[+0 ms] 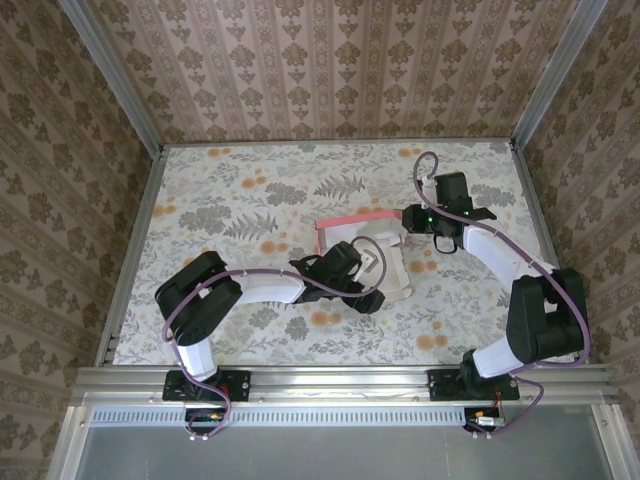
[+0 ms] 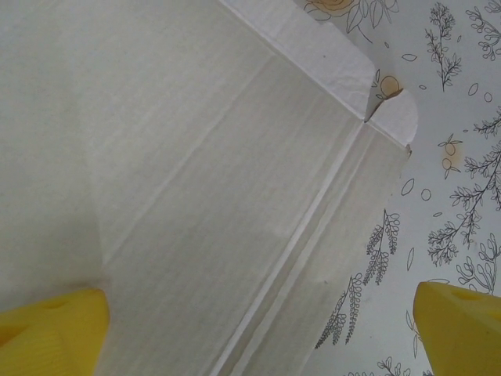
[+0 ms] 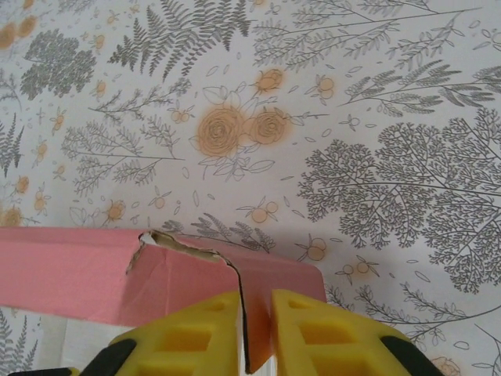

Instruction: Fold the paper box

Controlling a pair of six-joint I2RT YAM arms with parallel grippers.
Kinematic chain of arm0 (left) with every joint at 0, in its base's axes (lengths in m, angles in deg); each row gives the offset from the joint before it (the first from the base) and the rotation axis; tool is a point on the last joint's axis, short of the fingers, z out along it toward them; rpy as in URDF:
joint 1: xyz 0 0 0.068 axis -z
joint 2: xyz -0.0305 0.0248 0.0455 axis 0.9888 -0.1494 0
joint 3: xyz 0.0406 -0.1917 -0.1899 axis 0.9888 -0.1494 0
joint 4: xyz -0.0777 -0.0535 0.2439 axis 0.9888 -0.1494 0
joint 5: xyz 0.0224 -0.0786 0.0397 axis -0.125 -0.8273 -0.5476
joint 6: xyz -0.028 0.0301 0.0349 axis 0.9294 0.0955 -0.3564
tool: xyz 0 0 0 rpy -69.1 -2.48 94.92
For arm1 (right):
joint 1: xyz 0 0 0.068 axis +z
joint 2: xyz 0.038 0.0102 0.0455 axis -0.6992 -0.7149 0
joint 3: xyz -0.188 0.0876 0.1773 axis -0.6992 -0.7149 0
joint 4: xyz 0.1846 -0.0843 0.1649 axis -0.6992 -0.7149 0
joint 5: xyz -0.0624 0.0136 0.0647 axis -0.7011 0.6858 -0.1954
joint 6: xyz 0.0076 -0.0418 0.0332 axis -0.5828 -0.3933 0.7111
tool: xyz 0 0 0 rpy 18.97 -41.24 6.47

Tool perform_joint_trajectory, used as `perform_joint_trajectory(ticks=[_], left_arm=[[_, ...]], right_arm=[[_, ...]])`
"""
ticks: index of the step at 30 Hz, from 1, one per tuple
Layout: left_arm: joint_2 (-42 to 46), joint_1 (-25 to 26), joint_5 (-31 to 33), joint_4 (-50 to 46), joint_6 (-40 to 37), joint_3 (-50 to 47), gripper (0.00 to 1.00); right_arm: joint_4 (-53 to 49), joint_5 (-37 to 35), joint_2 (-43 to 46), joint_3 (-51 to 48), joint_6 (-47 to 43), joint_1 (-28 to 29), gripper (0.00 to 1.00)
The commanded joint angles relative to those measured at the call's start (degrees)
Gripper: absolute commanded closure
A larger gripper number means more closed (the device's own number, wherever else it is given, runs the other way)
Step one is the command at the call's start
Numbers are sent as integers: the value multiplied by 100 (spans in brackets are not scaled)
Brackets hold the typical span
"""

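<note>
The paper box (image 1: 355,220): right gripper (image 3: 256,304) pinches its pink flap; left gripper (image 2: 258,305) overhead.

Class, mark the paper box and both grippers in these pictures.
paper box (image 3: 70,274): right wrist view, pink outer wall.
left gripper (image 2: 258,333): left wrist view, midway between its yellow fingertips.
right gripper (image 3: 254,305): right wrist view, midway between fingertips.

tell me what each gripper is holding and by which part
The right gripper pinches the salmon-pink thin cardboard box by a raised flap's edge; the left gripper is open, holding nothing.
</note>
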Motion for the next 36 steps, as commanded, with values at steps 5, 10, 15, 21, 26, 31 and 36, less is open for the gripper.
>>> perform_joint_trajectory(ticks=[5, 10, 15, 21, 26, 31, 36], left_arm=[[-89, 41, -50, 74, -65, -10, 0], [-152, 50, -70, 90, -40, 33, 0], [-187, 50, -52, 74, -11, 60, 0], [-205, 55, -65, 78, -6, 50, 0], [-204, 50, -62, 117, 23, 31, 0], [-184, 51, -79, 229, 194, 1, 0], [13, 24, -175, 485, 524, -75, 0]], right_arm=[[-88, -365, 357, -164, -148, 278, 89], [-245, -510, 459, -183, -216, 461, 91], [-380, -591, 459, -153, -255, 632, 92], [-562, -648, 459, -54, -332, 768, 92], [-649, -608, 459, 6, -333, 840, 92], [-612, -652, 459, -57, -299, 949, 92], [-363, -755, 464, -302, -276, 1073, 92]])
